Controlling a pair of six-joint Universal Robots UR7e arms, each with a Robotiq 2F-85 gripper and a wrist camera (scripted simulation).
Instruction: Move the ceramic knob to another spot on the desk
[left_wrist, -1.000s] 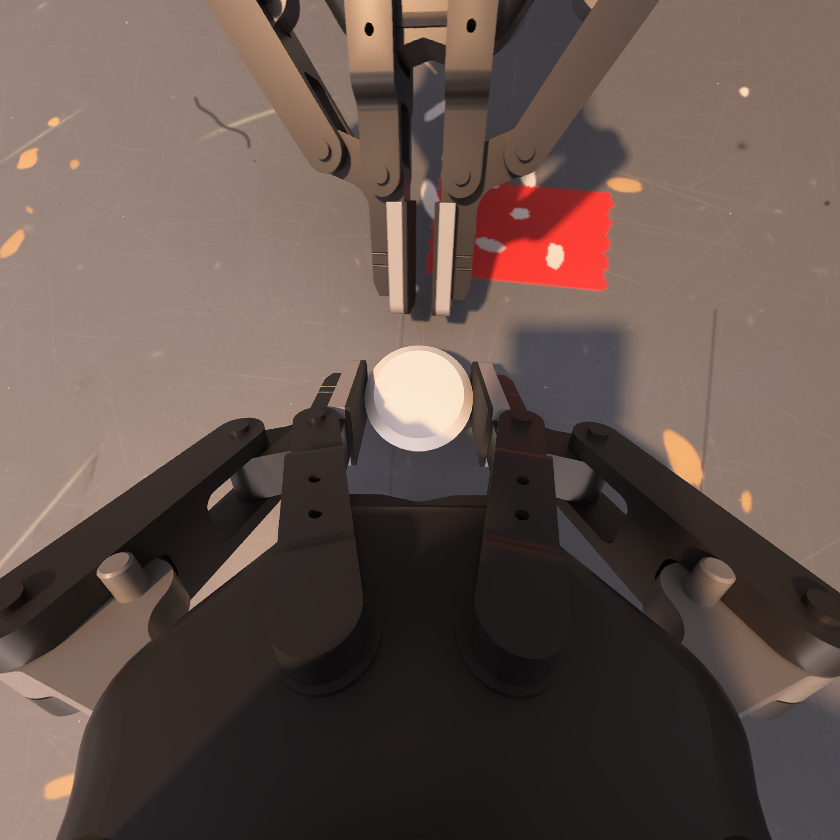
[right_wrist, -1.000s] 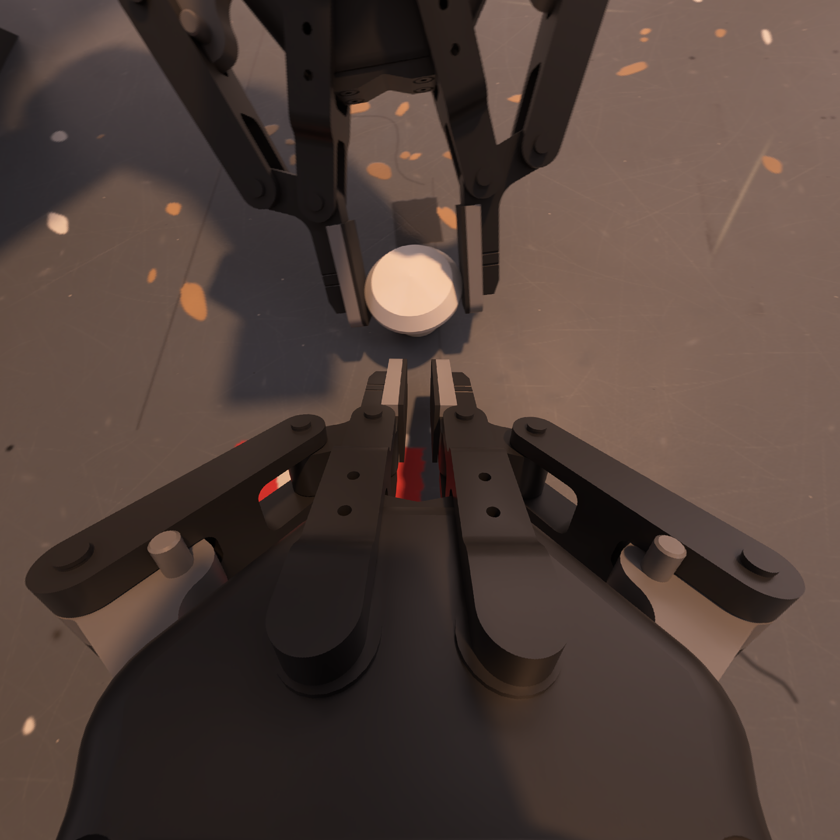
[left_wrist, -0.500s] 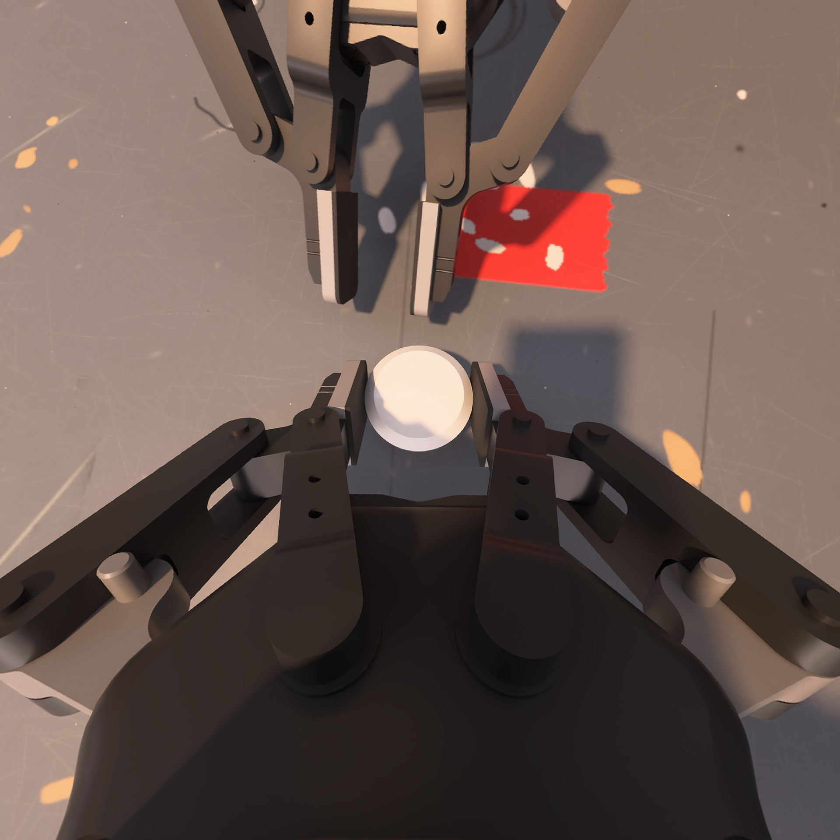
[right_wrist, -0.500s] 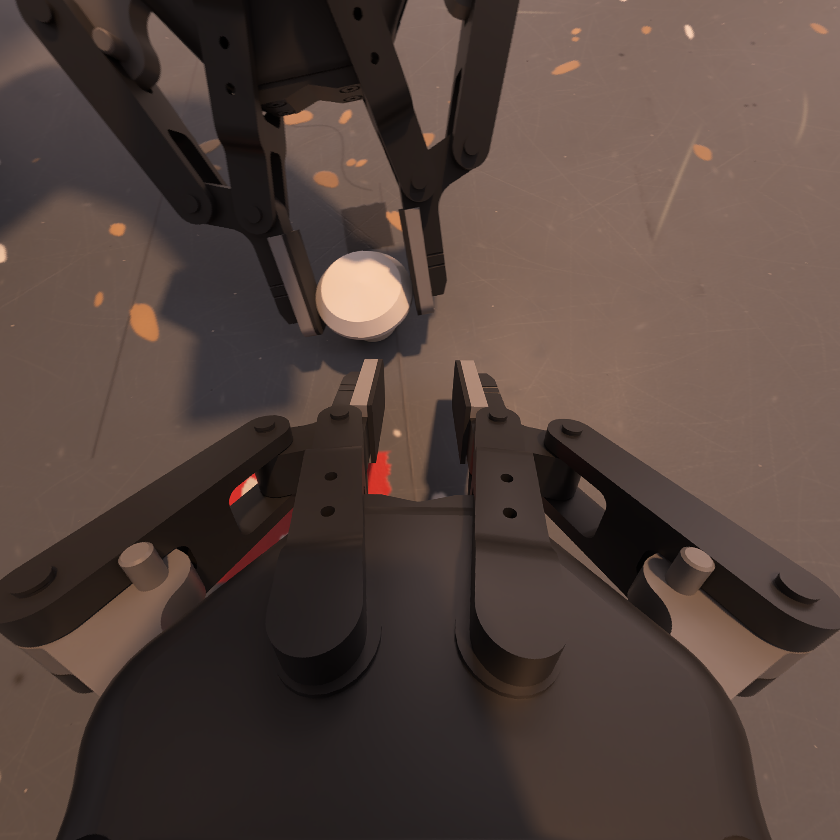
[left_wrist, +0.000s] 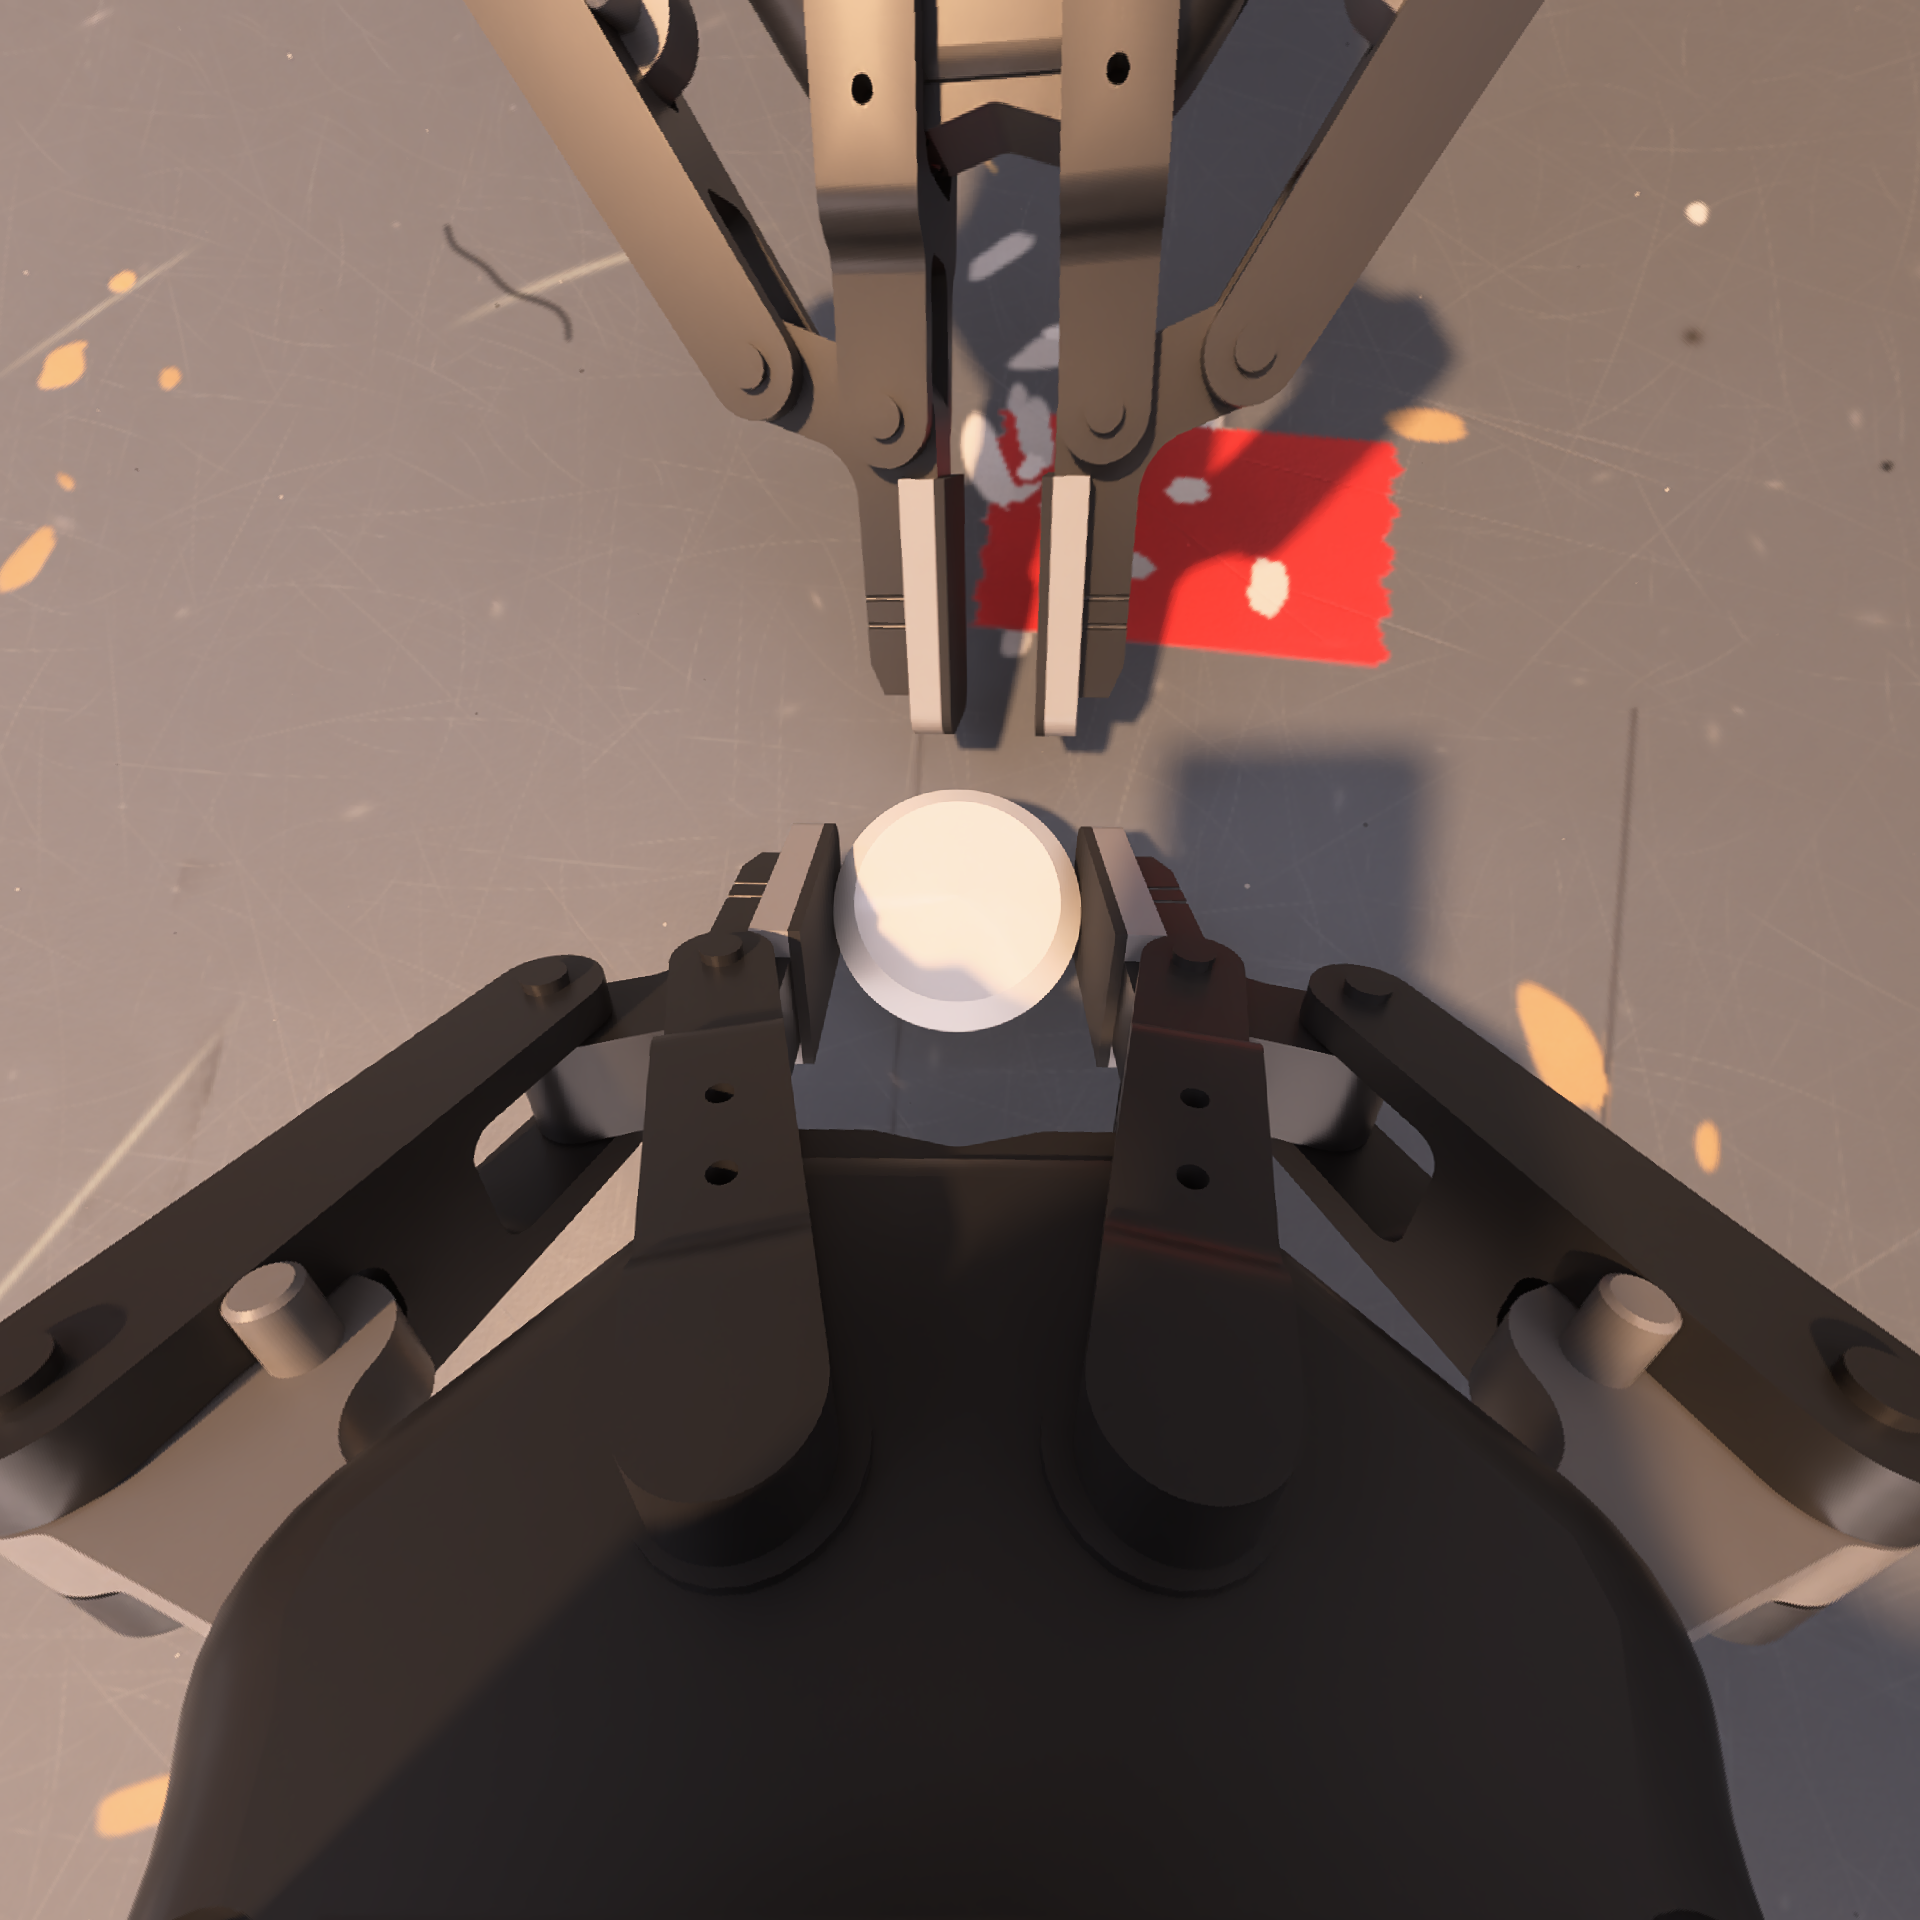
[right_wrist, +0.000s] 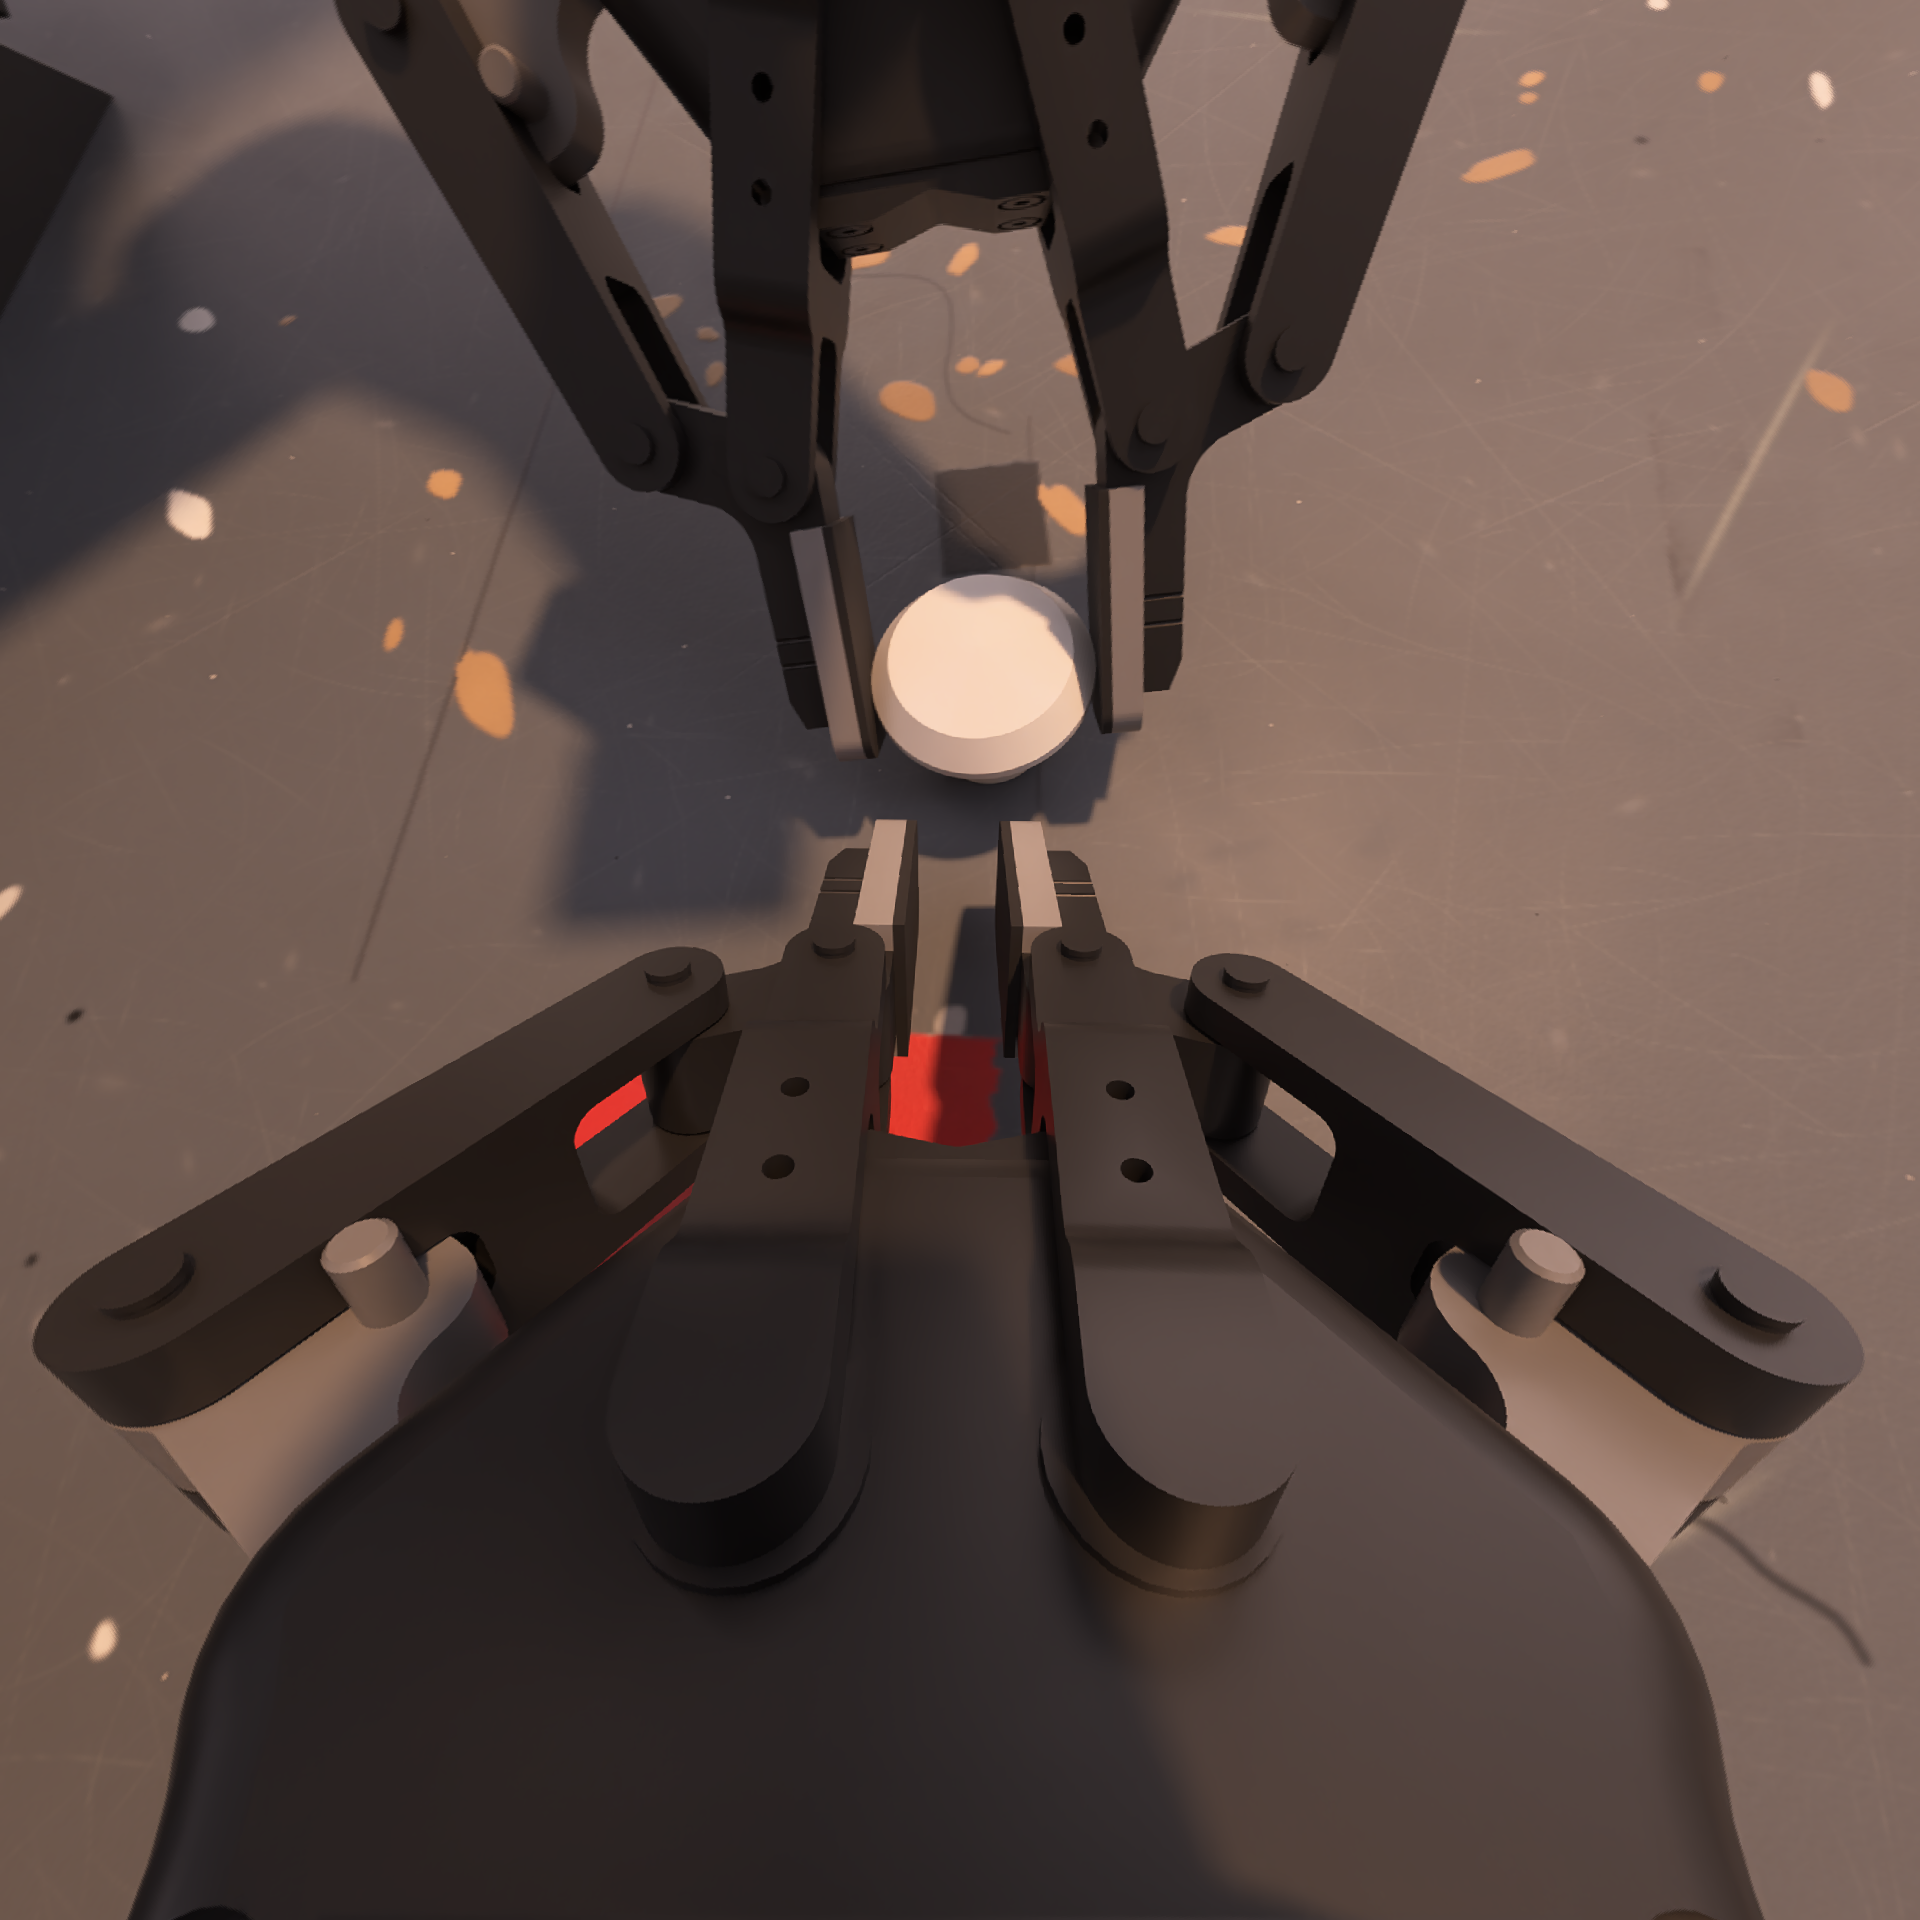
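Note:
The ceramic knob (left_wrist: 956, 909) is a white round disc, seen from above. My left gripper (left_wrist: 958, 831) is shut on it, one pad touching each side. In the right wrist view the knob (right_wrist: 982, 675) sits between the left gripper's (right_wrist: 982, 732) fingers, low over the grey desk (left_wrist: 416, 727). I cannot tell whether it touches the desk. My right gripper (right_wrist: 958, 831) faces the knob from the opposite side, a short way off. Its fingers are nearly together with a narrow empty gap. It also shows in the left wrist view (left_wrist: 997, 727).
A red patch of tape (left_wrist: 1268, 551) lies flat on the desk under the right gripper and also shows in the right wrist view (right_wrist: 940, 1091). A dark block (right_wrist: 42, 156) stands at the far left edge. The desk has orange and white flecks and scratches.
Half a second ago the right gripper was wider open and shifted sideways. It has now narrowed and come back in line with the knob. The left gripper and knob have not moved.

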